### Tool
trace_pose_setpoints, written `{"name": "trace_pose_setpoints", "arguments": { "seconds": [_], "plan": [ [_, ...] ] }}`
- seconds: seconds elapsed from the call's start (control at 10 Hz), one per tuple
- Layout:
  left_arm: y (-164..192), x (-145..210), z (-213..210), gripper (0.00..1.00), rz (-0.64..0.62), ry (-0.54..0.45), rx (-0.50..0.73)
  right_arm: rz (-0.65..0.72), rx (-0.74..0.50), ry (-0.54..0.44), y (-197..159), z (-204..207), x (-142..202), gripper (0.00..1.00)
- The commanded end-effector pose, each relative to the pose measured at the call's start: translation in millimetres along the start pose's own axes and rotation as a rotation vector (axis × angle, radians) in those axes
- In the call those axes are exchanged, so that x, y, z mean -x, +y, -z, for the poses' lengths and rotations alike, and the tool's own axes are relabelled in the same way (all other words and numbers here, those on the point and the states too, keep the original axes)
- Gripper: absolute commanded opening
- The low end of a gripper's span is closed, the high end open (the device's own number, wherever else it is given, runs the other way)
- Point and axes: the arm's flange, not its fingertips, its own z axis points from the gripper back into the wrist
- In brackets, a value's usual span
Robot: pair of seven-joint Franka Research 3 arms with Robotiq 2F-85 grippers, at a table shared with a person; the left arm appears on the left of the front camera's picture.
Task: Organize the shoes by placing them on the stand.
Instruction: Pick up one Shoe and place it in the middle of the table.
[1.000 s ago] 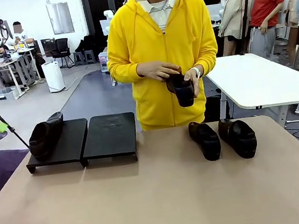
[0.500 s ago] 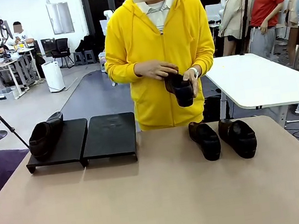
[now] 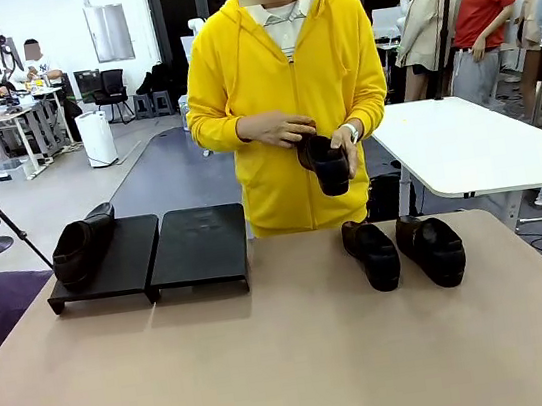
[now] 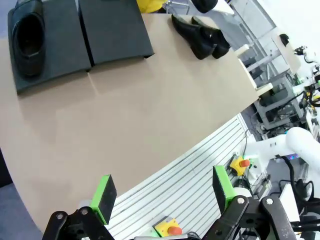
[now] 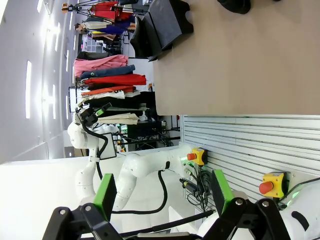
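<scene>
A person in a yellow hoodie stands at the far side and holds one black shoe [image 3: 329, 162] in both hands at waist height. Another shoe [image 3: 83, 245] lies on the left panel of the black stand [image 3: 199, 245]; the right panel is bare. Two shoes [image 3: 372, 254] [image 3: 432, 249] sit side by side on the table at the right. From above, the left wrist view shows the stand [image 4: 114, 30], the shoe on it [image 4: 28, 37] and the pair [image 4: 201, 34]. My left gripper [image 4: 163, 192] hangs open over the table's near edge. My right gripper [image 5: 162, 192] is open too, off the table.
The tan table [image 3: 293, 361] has a wide bare stretch in front of the stand and the shoes. A white table [image 3: 464, 140] stands behind at the right. The slatted robot base with red stop buttons [image 4: 172, 231] lies below the near edge.
The person holding the shoe has shifted slightly to the left. The shoes on the table and on the stand have not moved.
</scene>
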Motion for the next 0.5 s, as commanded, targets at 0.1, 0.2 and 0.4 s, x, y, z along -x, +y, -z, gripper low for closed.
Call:
{"name": "trace_pose_setpoints", "arguments": {
  "seconds": [0.1,0.2,0.4],
  "plan": [
    [1.9,-2.0,-3.9,1.0,-0.01,-0.015,0.009,-0.025,-0.024,-0.008,2.9,-0.8,-1.2,1.0],
    [1.9,-2.0,-3.9,1.0,-0.01,-0.015,0.009,-0.025,-0.024,-0.008,2.9,-0.8,-1.2,1.0],
    [1.9,-2.0,-3.9,1.0,-0.01,-0.015,0.009,-0.025,-0.024,-0.008,2.9,-0.8,-1.2,1.0]
  ]
}}
